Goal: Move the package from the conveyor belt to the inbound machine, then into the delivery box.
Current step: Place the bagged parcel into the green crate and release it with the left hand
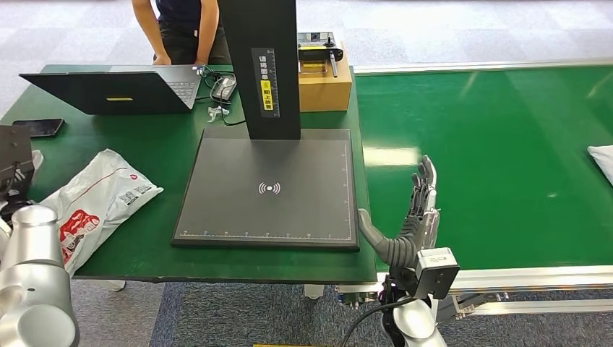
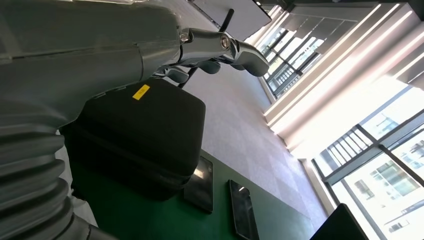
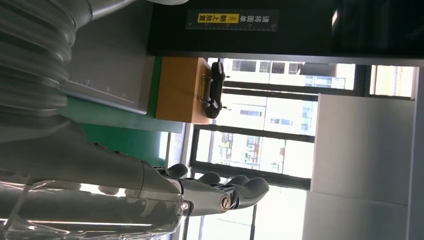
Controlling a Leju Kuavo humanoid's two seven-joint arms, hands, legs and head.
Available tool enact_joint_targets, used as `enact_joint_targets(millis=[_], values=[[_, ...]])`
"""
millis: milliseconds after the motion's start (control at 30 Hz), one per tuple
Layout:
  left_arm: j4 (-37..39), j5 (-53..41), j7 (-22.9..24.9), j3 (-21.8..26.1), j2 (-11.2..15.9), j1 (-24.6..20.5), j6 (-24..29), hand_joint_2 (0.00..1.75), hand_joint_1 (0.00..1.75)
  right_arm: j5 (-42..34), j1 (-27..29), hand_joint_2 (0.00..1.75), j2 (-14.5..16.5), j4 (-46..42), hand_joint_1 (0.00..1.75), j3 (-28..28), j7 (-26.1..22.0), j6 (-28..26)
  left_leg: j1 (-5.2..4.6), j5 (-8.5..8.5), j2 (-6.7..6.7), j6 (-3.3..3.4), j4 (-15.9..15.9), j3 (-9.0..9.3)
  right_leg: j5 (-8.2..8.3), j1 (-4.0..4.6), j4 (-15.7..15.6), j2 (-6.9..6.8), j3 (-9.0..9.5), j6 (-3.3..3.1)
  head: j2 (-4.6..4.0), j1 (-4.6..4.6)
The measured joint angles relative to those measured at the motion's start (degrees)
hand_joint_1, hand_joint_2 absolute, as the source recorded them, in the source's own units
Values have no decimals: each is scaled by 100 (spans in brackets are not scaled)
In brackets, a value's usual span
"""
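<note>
Head view: the right hand (image 1: 423,206) stands over the near edge of the green conveyor belt (image 1: 506,144), fingers straight and pressed together, holding nothing. A white package (image 1: 601,160) lies at the belt's far right edge — well apart from the hand. The inbound machine (image 1: 269,186) is between the belt and a printed mail bag (image 1: 97,202).

Left wrist view: the left hand (image 2: 220,47) has fingers stretched, empty, above a black case (image 2: 145,135).

Right wrist view: straight fingers (image 3: 235,192) — nothing held.

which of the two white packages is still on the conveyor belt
The plain white package at the far right edge of the green conveyor belt. The other, a white bag with red print, lies on the table beside the scanner platform.
</note>
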Motion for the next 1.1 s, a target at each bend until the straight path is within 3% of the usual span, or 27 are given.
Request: enact_joint_targets(millis=[300,367,433,533,733,867,1100], values=[[204,1150,-300,-196,0,-12,-556,175,0,-33,0,175,-11,71,0,0,-1,98,0,0,0,0,0,0,0,-1,0,0,0,0,0,0],[185,1669,-517,-318,-9,40,-846,175,0,-37,0,175,-13,103,0,-1,-9,124,0,0,0,0,0,0,0,-1,0,0,0,0,0,0],[-13,2435,-905,-503,-68,207,-1462,175,0,-51,2,175,-13,135,0,-3,-8,186,-1,0,0,0,0,1,0,-1,0,0,0,0,0,-1],[-879,3730,-1134,-1028,-287,776,-2600,175,0,-38,-3,175,-19,195,0,-8,71,388,-3,-4,3,1,0,1,-1,-4,0,3,1,1,0,-1],[-2806,4911,-996,-2685,-555,2185,-3935,175,0,67,-28,175,-40,367,0,-80,339,758,-10,-15,0,12,0,-1,-7,-11,-4,1,1,10,0,0],[-3469,5115,-1087,-3346,-621,2691,-4264,175,0,72,-39,175,-75,474,0,-153,423,888,-10,-16,1,13,0,-1,-7,-11,-5,2,1,10,0,0],[-3982,5239,-1304,-4050,-716,3033,-4741,175,0,250,-32,175,-129,610,0,-177,528,949,-10,-15,0,13,0,3,-7,-10,-5,1,1,10,0,-1]])
